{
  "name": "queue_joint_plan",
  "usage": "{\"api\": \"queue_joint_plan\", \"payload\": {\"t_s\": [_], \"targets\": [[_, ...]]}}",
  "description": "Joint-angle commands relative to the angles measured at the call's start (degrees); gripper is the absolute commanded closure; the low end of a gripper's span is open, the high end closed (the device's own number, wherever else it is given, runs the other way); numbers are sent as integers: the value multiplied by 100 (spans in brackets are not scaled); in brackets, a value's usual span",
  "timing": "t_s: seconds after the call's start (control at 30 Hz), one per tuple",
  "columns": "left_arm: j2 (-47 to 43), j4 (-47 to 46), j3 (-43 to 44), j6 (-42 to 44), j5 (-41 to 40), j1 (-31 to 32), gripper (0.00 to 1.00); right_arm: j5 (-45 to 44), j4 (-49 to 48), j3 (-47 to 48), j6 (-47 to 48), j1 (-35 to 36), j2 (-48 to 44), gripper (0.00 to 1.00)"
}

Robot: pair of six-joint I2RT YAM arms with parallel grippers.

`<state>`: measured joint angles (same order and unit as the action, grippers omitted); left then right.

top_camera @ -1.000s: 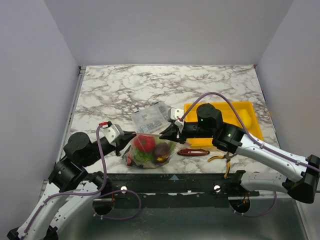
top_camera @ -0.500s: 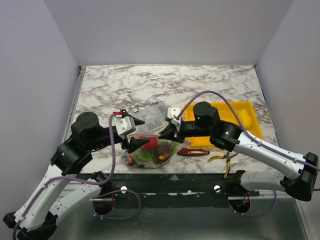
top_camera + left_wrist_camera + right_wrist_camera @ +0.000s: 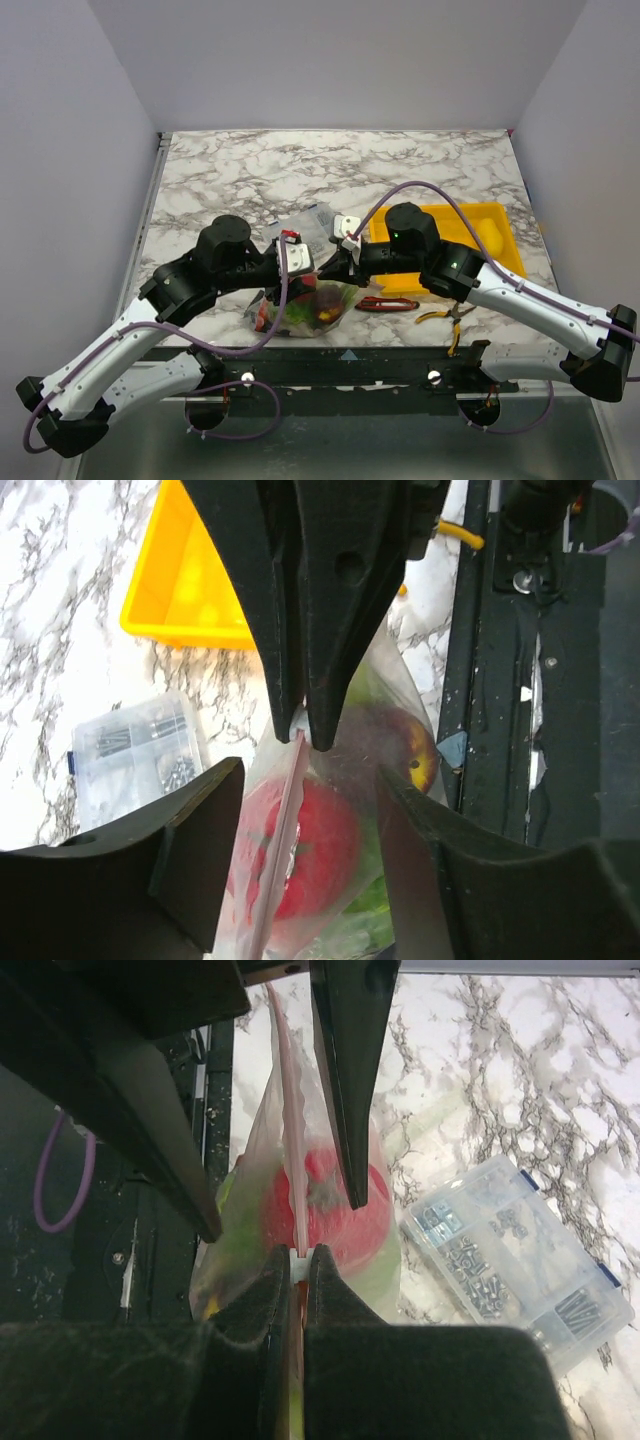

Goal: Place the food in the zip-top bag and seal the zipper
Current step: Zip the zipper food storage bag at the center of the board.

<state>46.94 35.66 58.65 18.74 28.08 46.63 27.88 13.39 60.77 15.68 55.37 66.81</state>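
Left gripper (image 3: 310, 780) had swung in from the left since a second earlier. We noted its fingers (image 3: 200, 840) parted, straddling the zipper (image 3: 283, 825) without gripping it. Right gripper (image 3: 300, 1256) was pinched shut on that pink strip, holding up the mouth of the zip-top bag (image 3: 300, 308) near the table's front edge. Inside we saw a red tomato (image 3: 335, 1210) and green produce (image 3: 238, 1252). Compartment box (image 3: 300, 232) sat just behind.
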Motion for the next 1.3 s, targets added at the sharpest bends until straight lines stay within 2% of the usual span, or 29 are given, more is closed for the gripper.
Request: {"api": "queue_joint_plan", "payload": {"t_s": [0.0,0.17,0.37,0.53,0.77,1.13,1.27], "targets": [[160,121,245,300,-383,50,46,73,-46,262,93,-41,-45,100],[302,161,322,437,-410,74,52,130,-99,274,61,-40,-86,100],[353,167,290,427,-370,75,82,88,-64,299,69,-41,-110,100],[167,235,191,421,-553,74,100,-36,-29,188,37,-42,-214,100],[-450,449,145,468,-860,67,100,-665,72,-365,-42,-43,-616,100],[-1111,866,6,349,-1024,58,100,-1734,732,-1188,-355,-50,-2111,100],[-1170,874,23,310,-989,58,100,-1647,716,-1230,-417,-46,-2357,100]]}}
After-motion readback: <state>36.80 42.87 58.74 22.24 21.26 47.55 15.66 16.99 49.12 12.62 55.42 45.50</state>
